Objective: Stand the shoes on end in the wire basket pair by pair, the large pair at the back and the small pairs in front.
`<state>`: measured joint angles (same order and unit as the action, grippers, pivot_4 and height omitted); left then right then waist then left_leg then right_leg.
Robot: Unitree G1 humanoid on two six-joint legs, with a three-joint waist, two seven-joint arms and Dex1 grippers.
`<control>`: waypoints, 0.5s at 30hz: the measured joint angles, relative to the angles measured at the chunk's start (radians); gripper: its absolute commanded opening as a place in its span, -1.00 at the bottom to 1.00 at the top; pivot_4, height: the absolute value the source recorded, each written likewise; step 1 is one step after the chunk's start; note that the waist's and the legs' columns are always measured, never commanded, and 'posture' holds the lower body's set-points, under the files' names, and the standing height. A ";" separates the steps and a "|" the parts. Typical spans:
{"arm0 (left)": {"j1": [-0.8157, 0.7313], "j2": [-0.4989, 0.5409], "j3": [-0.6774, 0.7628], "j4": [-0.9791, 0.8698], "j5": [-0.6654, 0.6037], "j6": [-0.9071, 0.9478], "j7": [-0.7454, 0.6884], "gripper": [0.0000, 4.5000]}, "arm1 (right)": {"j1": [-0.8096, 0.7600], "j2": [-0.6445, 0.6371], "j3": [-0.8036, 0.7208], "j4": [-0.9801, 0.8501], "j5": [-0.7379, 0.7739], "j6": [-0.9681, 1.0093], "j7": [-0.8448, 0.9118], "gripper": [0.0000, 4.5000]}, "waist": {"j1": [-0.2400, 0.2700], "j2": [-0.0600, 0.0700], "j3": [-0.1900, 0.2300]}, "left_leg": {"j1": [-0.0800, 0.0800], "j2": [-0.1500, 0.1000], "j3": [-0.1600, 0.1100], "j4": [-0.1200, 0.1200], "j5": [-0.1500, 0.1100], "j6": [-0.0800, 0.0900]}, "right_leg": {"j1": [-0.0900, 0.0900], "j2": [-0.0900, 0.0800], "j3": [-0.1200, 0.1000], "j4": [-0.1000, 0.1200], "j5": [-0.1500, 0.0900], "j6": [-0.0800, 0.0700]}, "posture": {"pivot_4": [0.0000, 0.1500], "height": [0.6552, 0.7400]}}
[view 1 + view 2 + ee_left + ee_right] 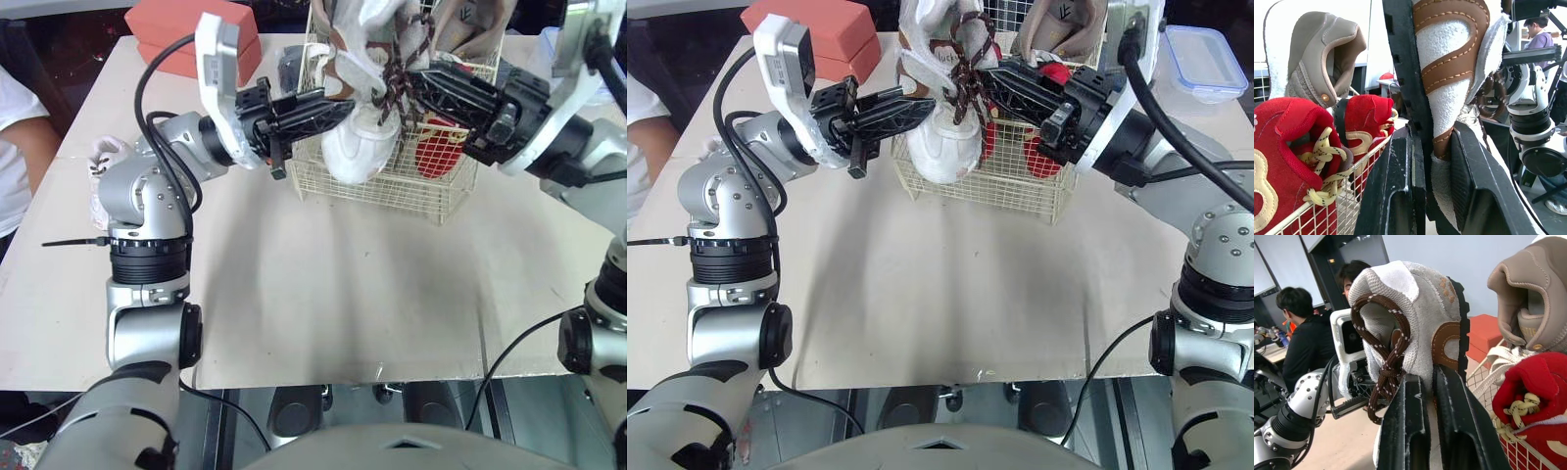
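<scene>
A white-grey shoe [358, 147] with brown trim and brown laces hangs upright over the front left part of the wire basket [392, 191]. My left gripper [343, 110] reaches in from the left, shut on its heel side [1442, 147]. From the right, my right gripper [411, 83] is shut on the shoe's side below the collar. Inside the basket a red pair [438, 147] with yellow laces stands on end at the front right. A large tan pair [470, 29] stands behind it.
Orange-red boxes [186, 29] lie at the table's back left. A small white shoe [103, 162] rests on the table behind my left arm. A clear lidded container [1205, 59] sits at the back right. A person [20, 137] stands at the left edge.
</scene>
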<state>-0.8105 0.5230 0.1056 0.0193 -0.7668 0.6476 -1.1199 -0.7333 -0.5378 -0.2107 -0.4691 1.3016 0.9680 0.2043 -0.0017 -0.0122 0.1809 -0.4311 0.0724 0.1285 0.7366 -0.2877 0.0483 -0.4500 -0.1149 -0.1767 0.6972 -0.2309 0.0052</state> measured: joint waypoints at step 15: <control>-0.035 0.004 -0.005 0.046 -0.022 0.093 0.002 0.00 | 0.078 0.017 0.007 -0.068 -0.008 -0.073 -0.107 -1.00 | -0.006 0.000 0.000 | 0.000 0.000 0.000 0.000 0.000 0.000 | 0.000 0.000 0.000 0.000 0.000 0.000 | 1.00 -0.27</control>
<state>-0.8456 0.5270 0.1010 0.0653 -0.7886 0.7403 -1.1178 -0.6549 -0.5211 -0.2037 -0.5370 1.2937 0.8947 0.0977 -0.0075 -0.0122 0.1809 -0.4310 0.0725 0.1285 0.7362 -0.2877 0.0483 -0.4500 -0.1149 -0.1765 0.6969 -0.2309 0.0052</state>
